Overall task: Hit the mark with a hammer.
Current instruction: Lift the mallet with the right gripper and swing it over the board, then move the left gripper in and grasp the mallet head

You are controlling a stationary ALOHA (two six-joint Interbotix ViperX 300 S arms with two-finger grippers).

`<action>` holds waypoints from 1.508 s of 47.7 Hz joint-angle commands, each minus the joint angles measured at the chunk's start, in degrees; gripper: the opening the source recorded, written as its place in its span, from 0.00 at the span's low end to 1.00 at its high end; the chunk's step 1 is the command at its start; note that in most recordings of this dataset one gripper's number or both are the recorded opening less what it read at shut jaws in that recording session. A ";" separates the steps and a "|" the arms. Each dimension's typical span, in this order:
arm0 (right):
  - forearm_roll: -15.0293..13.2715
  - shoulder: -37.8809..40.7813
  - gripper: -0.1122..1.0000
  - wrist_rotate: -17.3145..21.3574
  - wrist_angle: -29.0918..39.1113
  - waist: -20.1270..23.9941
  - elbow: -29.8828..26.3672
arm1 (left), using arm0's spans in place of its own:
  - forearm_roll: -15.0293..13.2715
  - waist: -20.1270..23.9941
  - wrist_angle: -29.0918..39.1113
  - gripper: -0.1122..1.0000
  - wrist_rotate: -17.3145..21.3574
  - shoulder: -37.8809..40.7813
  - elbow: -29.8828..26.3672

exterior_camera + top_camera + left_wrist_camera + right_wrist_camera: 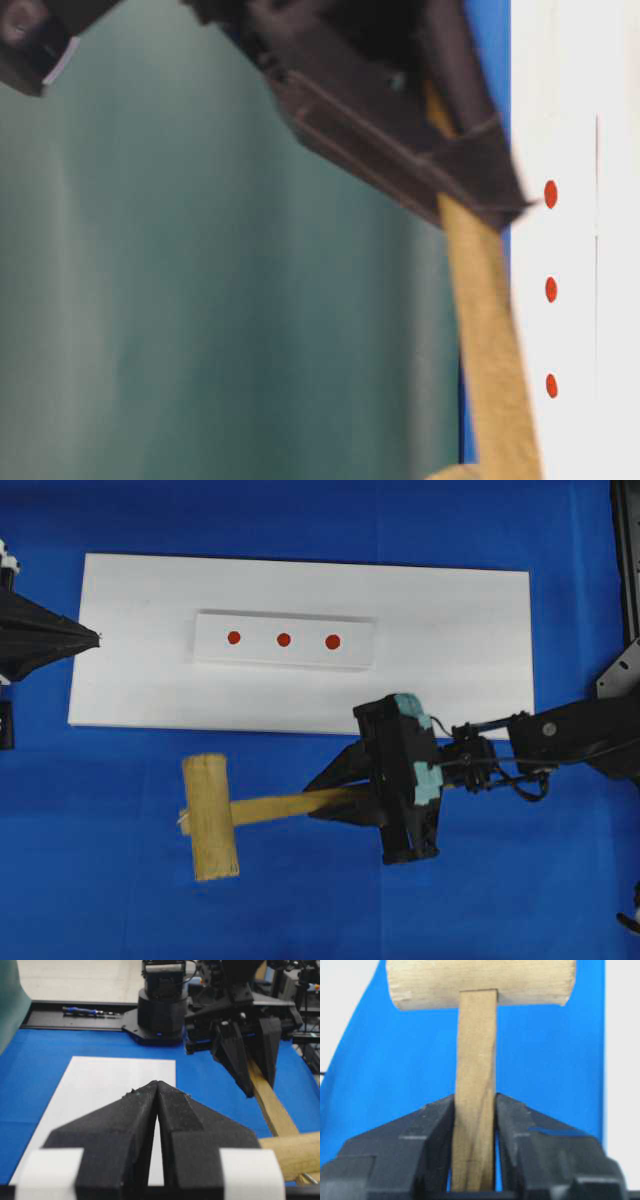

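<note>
The hammer is a light-wood mallet; its thick head (210,817) is over the blue cloth, just in front of the white board. My right gripper (318,800) is shut on its flat handle (285,807), well back from the head. In the right wrist view the handle (477,1060) runs up between the jaws of my right gripper (475,1102) to the head (480,982). Three red marks (284,639) lie in a row on a raised white strip (355,655). My left gripper (95,638) is shut and empty at the board's left edge; the left wrist view shows its tips (157,1083) together.
The white board (450,690) lies on a blue cloth (100,900). Black frame parts stand at the right edge (625,560). An arm base (160,1010) sits beyond the board in the left wrist view. The right arm (570,730) reaches in from the right.
</note>
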 commanded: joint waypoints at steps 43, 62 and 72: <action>-0.53 -3.34 0.19 -15.29 -2.46 -19.16 -0.09 | -0.09 0.09 0.26 0.10 -0.09 0.18 -0.53; -0.26 -5.54 0.19 -42.89 -7.65 -19.25 0.26 | -0.44 0.09 0.18 0.10 -1.58 0.18 -0.53; 0.18 -5.54 0.19 -57.30 -12.22 -19.25 0.26 | -0.44 0.09 0.26 0.10 -4.04 0.18 -0.53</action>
